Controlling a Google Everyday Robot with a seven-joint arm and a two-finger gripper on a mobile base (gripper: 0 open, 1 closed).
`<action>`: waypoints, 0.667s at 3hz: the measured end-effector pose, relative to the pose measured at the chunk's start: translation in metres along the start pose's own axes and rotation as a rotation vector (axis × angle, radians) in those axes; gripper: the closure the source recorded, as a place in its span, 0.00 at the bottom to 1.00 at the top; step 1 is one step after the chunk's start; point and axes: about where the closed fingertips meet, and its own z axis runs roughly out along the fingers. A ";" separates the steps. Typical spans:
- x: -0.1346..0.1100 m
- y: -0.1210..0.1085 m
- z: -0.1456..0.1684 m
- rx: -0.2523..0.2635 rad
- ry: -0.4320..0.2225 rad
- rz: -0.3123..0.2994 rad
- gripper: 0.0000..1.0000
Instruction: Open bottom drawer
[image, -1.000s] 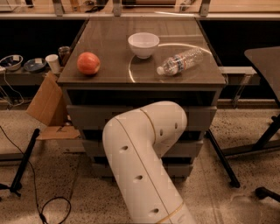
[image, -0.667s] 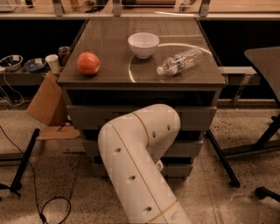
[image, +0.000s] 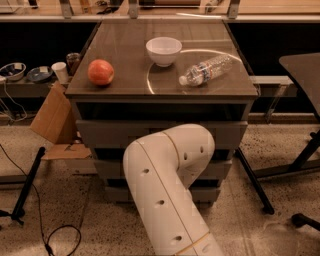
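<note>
With the gripper hidden behind the white arm low before the cabinet, its state impossible to tell, it should grip squarely at the centre of the bottom drawer, lowest of 3 and shut, then pull straight nearward.

On the cabinet top, an apple sits at eight o'clock from the bowl, and a water bottle lies on its side at four o'clock. The white arm covers the middle of the bottom drawer, and the gripper is hidden behind it.
</note>
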 end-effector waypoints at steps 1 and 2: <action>-0.004 -0.011 -0.012 0.011 -0.115 0.101 0.26; -0.007 -0.017 -0.025 0.026 -0.200 0.148 0.49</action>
